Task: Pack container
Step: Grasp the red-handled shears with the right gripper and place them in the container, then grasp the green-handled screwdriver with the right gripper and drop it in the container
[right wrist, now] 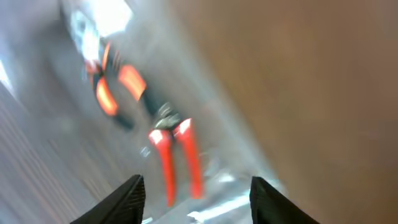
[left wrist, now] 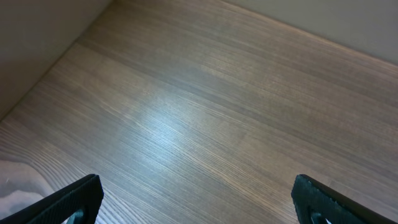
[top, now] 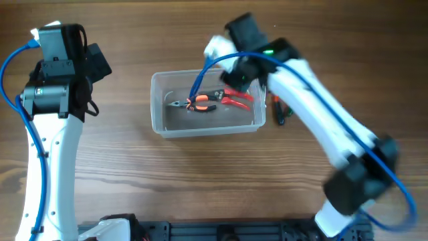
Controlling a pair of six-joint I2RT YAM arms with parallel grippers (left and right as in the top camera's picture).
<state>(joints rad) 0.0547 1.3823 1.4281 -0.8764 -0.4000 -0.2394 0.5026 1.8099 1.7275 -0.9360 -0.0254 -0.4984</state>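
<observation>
The clear plastic container (top: 160, 124) sits at the table's middle. Inside lie pliers with orange-and-black handles (top: 195, 102) and a tool with red handles (top: 235, 98). In the blurred right wrist view the container (right wrist: 68, 112), the orange-handled pliers (right wrist: 115, 90) and the red-handled tool (right wrist: 177, 158) all show. My right gripper (right wrist: 196, 196) is open and empty above the container's right end; in the overhead view it (top: 246, 75) is partly hidden by the arm. My left gripper (left wrist: 196, 199) is open and empty over bare table at the far left.
Two small tools, one dark with orange and one green (top: 279, 111), lie on the table just right of the container, partly under the right arm. The left arm (top: 57, 73) stands at the table's left side. A wall edge shows in the left wrist view.
</observation>
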